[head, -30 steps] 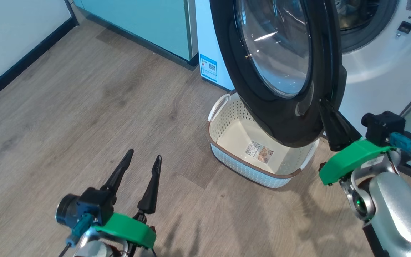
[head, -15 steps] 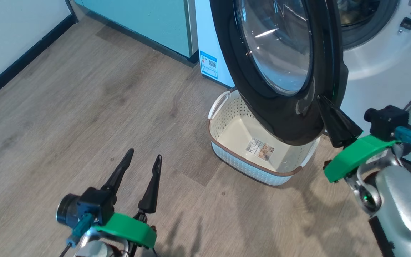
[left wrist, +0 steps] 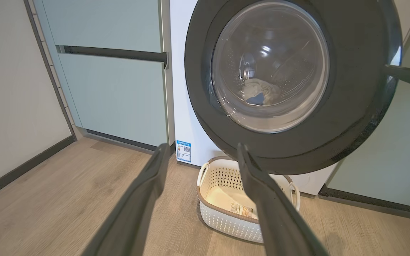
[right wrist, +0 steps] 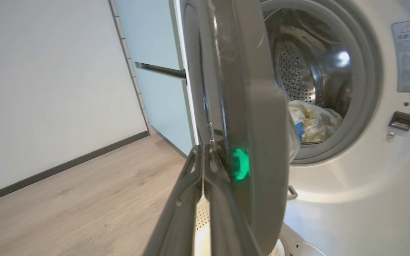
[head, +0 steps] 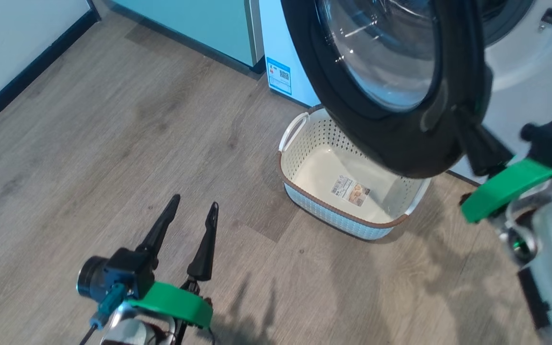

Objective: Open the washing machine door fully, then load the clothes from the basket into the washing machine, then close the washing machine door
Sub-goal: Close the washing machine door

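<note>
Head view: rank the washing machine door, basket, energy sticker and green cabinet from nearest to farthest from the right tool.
1. washing machine door: its rim is right beside the right tool.
2. basket: on the floor, below and to the left.
3. energy sticker: low, beyond the basket.
4. green cabinet: far left, at the back.

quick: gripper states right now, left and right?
Left gripper: open, empty.
Right gripper: shut, holding nothing, tips against the edge of the washing machine door.

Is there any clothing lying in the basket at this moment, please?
No, the basket has a bare bottom apart from a label sticker; the clothes lie inside the washing machine.
</note>
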Robot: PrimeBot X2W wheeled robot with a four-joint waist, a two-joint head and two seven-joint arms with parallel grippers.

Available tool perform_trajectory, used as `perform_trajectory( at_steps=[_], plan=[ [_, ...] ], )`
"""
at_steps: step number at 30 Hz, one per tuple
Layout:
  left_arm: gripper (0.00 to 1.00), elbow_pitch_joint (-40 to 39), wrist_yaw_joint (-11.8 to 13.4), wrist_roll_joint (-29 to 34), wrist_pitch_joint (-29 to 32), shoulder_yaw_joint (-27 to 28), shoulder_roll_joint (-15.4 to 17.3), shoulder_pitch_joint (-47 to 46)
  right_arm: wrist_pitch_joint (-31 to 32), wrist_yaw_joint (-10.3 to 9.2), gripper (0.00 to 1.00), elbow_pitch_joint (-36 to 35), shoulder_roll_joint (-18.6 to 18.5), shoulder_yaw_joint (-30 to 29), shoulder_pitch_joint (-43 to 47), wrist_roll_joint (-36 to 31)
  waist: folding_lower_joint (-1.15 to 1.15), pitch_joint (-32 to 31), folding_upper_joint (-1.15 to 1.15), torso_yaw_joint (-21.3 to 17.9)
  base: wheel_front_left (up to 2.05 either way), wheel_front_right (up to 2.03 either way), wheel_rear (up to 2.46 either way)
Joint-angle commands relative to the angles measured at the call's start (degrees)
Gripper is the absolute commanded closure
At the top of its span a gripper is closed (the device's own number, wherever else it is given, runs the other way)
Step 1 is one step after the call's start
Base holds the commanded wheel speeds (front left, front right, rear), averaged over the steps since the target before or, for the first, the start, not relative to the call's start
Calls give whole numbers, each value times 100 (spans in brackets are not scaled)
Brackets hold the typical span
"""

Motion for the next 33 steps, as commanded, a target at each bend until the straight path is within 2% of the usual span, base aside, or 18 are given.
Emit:
perform_trajectory(
  at_steps=[1, 12, 20, 33],
  plan=[
    [0, -223, -31, 66, -36, 238, 3, -327, -78, -19, 100, -123, -87, -73, -330, -33, -1, 38, 0, -7, 0, 0, 0],
    [0, -270, -130, 173, -36, 237, -109, -522, -190, -19, 100, 273, -330, -559, -905, -142, -1, 311, 0, -12, 0, 0, 0],
    [0, -221, -260, 222, -36, 168, -291, -639, -381, -19, 100, 657, -605, -651, -1388, -104, -1, 543, 0, -1, 0, 0, 0],
    [0, -268, -459, 315, -36, 25, -554, -1094, -529, -19, 100, 1247, -1123, -182, -2423, -70, -1, 1196, 0, 153, 0, 0, 0]
  ],
)
